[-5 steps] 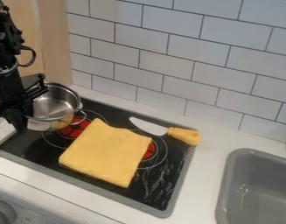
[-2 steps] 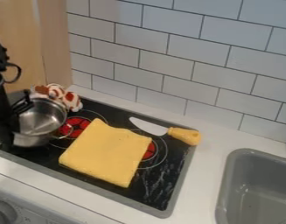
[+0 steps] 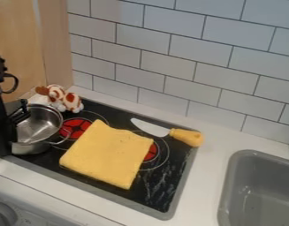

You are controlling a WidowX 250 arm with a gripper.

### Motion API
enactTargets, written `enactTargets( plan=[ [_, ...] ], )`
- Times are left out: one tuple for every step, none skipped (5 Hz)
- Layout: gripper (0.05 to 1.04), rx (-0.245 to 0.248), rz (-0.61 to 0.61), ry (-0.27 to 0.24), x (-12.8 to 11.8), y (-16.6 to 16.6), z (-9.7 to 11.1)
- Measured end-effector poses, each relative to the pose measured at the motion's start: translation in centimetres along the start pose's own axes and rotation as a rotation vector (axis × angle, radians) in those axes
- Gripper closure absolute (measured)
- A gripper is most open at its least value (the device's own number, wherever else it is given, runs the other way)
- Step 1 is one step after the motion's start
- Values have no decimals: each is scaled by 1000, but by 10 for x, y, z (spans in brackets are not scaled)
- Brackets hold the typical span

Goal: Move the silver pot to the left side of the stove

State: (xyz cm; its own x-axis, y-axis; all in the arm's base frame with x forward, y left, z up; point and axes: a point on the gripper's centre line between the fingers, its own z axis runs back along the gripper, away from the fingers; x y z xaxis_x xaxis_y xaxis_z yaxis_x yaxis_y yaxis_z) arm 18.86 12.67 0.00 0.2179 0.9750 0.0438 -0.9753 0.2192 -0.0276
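Silver pot [image 3: 39,129]: located on the stove's [image 3: 161,187] left side, apparently set down; relocation judged substantially complete. Gripper [image 3: 10,137] appears closed on its left rim; release and withdrawal outstanding. Yellow cloth [image 3: 108,154] and smaller knife [image 3: 170,133] lie to the right, uninvolved.

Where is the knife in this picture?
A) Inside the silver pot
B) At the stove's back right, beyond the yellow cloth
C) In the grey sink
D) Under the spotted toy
B: the knife lies along the back right part of the stove, its blade just beyond the yellow cloth.
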Motion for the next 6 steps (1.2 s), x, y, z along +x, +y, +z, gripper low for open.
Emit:
enactTargets(
  plan=[
    [573,18,6,4,0,2,-1],
    [287,18,6,3,0,2,-1],
    [73,18,11,8,-1,2,0],
    [73,-18,-2,-1,0,-2,9],
    [84,-64,-23,-24,-1,-6,28],
    [84,-95,-46,-47,-1,-8,42]
  ],
)
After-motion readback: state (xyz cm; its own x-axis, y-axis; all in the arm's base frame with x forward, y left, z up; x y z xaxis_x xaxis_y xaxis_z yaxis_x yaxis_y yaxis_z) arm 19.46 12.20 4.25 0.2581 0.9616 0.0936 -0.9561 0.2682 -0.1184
